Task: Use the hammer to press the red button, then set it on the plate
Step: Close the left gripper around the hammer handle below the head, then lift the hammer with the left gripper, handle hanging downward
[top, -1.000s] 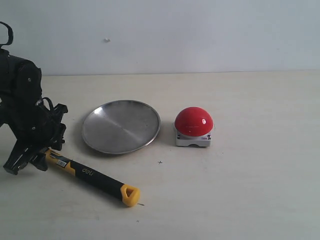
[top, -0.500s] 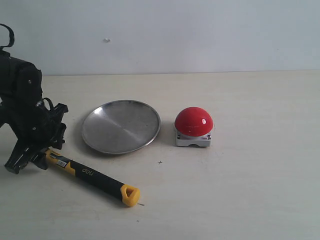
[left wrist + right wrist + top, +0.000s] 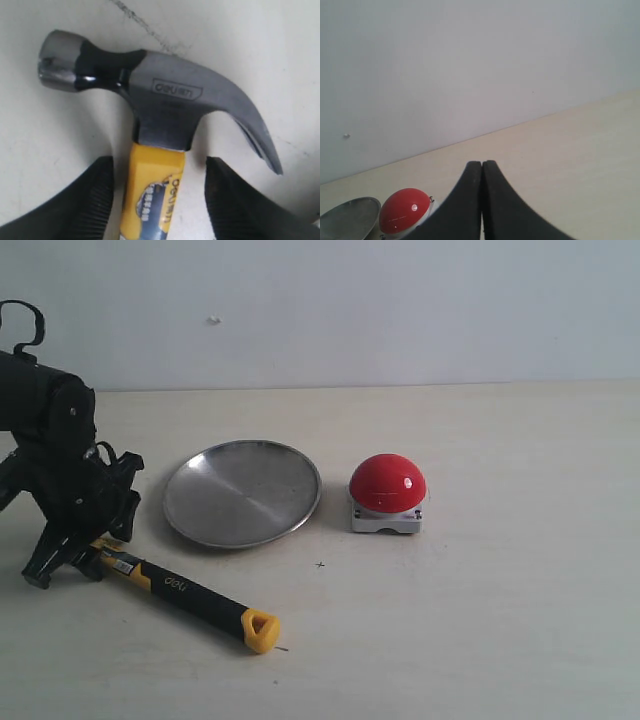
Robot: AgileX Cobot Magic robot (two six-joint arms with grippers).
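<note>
Left gripper point(image 3: 160, 167) jaws wide, straddling neck of small grey-headed, black-yellow-handled claw hammer point(image 3: 185, 592) lying on table point(image 3: 500, 630) near round silver metal plate point(image 3: 240, 492); glossy red dome button point(image 3: 387, 483) beside plate. Right gripper point(image 3: 482, 200) pinched closed, empty.

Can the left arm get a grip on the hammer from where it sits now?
Probably yes. The left hand is open and straddles the hammer on its yellow handle just below the head, one finger on each side, neither touching it yet. Nothing sits between them, and the plate lies apart.
</note>
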